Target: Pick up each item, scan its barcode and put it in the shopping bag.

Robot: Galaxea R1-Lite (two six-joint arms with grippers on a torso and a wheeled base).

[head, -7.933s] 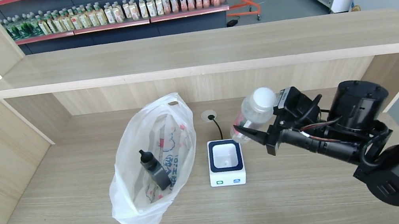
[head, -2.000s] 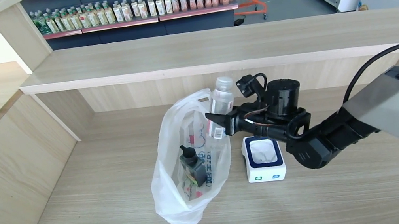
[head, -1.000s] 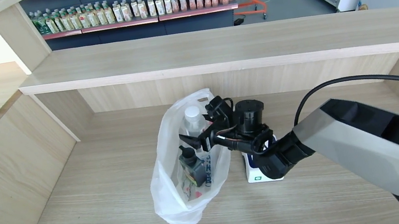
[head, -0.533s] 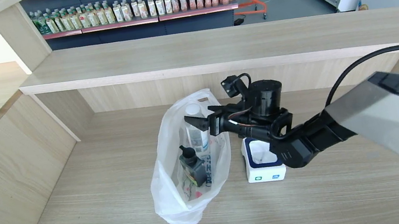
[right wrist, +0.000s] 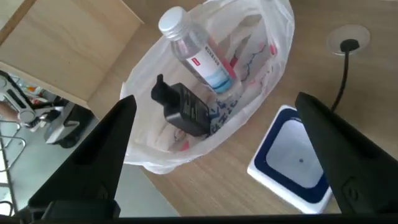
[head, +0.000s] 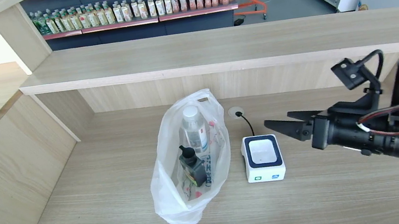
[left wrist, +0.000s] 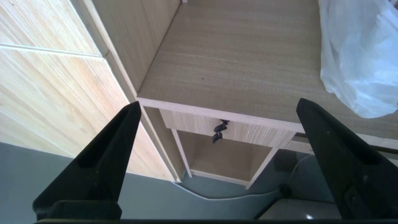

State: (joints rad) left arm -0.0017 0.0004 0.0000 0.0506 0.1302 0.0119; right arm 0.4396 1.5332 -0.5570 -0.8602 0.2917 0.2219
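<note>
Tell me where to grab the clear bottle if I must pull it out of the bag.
Probably the shoulder just below the white cap, coming down through the open mouth of the bag. The cap end of the clear bottle is exposed; the black bottle crowds its lower part and the bag walls block the sides.

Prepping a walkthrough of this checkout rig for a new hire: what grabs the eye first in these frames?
The white shopping bag lies open in the middle of the counter, with a clear bottle and a black bottle inside it. Just beside the bag, on the robot's right, sits the white scanner. The right gripper hovers open and empty above the counter, farther right.
</note>
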